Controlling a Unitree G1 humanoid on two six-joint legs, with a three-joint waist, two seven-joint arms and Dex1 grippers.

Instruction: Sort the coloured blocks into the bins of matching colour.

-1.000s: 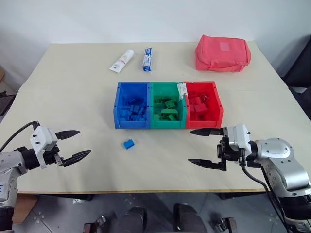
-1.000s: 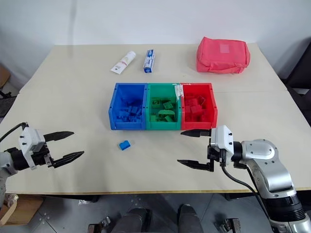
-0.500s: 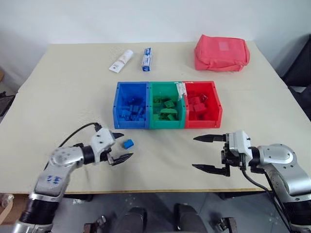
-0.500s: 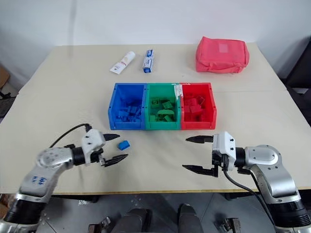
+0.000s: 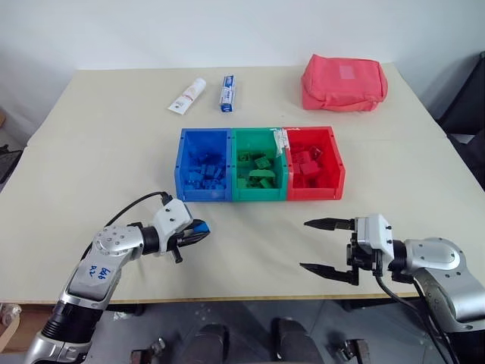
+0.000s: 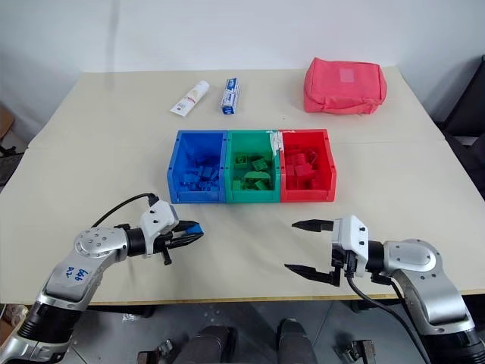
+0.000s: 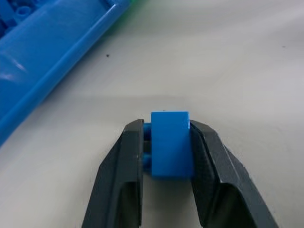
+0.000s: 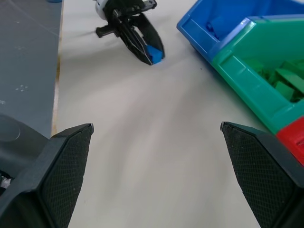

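blue block (image 7: 169, 144) is pinched between the closed jaws of the left gripper (image 5: 195, 230), sitting on the worktop (image 5: 106, 144) just in front of the blue bin (image 5: 204, 174), near its front left corner. looks not lifted yet, still low at the surface, though i can't tell if it touches. right gripper (image 5: 327, 246) hangs in front of the red bin (image 5: 314, 173), well apart from it, jaws wide open and empty.

progress: bins already hold sorted pieces, blue in the blue bin, green in the green bin (image 5: 259, 174), red in the red bin. no other loose block seen on the worktop, so this one looks like the last. left to do: raise it, carry it over the blue bin's front wall, let go. short move, bin is close.

behind the bins: two toothpaste tubes (image 5: 189, 95) and a red pouch (image 5: 345, 81), not part of the sort.
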